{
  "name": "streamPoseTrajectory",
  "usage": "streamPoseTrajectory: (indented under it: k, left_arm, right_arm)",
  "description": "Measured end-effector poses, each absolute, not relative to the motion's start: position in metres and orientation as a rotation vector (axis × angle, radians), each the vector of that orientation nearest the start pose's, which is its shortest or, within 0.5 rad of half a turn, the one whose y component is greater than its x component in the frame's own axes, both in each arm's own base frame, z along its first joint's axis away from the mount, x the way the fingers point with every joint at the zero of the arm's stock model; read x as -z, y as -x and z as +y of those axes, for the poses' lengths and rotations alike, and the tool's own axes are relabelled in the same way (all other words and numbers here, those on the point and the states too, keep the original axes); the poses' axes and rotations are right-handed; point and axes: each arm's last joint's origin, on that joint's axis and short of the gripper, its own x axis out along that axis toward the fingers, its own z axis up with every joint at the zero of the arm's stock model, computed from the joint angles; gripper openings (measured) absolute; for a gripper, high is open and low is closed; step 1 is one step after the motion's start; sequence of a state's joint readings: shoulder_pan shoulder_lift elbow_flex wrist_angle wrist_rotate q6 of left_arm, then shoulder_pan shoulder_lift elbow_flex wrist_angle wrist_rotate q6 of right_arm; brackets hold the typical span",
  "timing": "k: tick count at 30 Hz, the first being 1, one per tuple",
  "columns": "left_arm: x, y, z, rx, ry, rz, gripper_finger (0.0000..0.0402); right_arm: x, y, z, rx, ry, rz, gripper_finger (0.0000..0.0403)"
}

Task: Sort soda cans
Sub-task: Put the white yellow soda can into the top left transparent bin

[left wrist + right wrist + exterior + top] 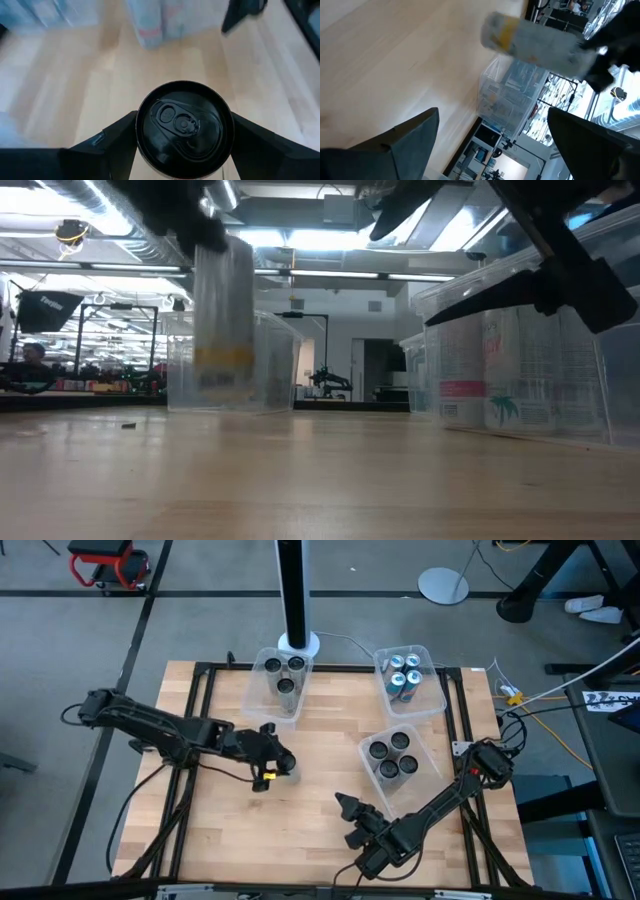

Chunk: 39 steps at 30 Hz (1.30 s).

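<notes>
My left gripper (281, 766) is clenched on a soda can (184, 129): in the left wrist view the two dark fingers (112, 145) press against opposite sides of its dark top, with the pull tab facing up at me. From the table-level camera I see the can (224, 320) hanging upright, clear of the wooden table (310, 810), a yellow band low on its pale side. The can also shows in the right wrist view (535, 42), seen from the side against the room behind.

Just beyond that gripper, toward the far edge of the table, sits a clear bin (280, 683) with three dark-topped cans (285, 675) in it. Farther off to the gripper's right, at the far right corner, is a second bin (412, 679) holding blue-and-silver cans (404, 674). Nearer the middle right, well apart from the held can, a third bin (398, 755) holds four dark-topped cans (395, 753).

My right gripper (352, 821) waits near the front edge of the table, its fingers (412, 140) spread wide with nothing between them, close to the third bin and well apart from the left gripper.

A person shows at the far left of the room behind the table in the low view, too small to tell more.
</notes>
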State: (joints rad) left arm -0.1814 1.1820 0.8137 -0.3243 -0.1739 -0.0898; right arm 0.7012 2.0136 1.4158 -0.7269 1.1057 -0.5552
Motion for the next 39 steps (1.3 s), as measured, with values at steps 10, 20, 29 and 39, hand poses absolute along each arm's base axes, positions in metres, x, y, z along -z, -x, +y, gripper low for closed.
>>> streamPoseTrajectory:
  k: [10, 20, 29, 39]
  left_arm:
    - [-0.322, -0.209, -0.029, -0.167, -0.107, 0.453, 0.0253]
    - [-0.387, -0.161, -0.008, -0.364, -0.153, 0.196, 0.0253]
    - [-0.369, -0.143, 0.016, -0.721, -0.175, 0.405, 0.0253]
    - [-0.326, -0.151, 0.037, -0.824, -0.118, 0.536, 0.0252]
  right_arm:
    - [-0.175, -0.314, 0.231, 0.112, 1.56, 0.945, 0.0372]
    - [-0.176, -0.315, 0.231, 0.123, 1.561, 0.941, 0.0372]
    - [-0.176, -0.315, 0.231, 0.124, 1.562, 0.941, 0.0372]
    - [-0.177, -0.316, 0.231, 0.154, 1.559, 0.923, 0.0372]
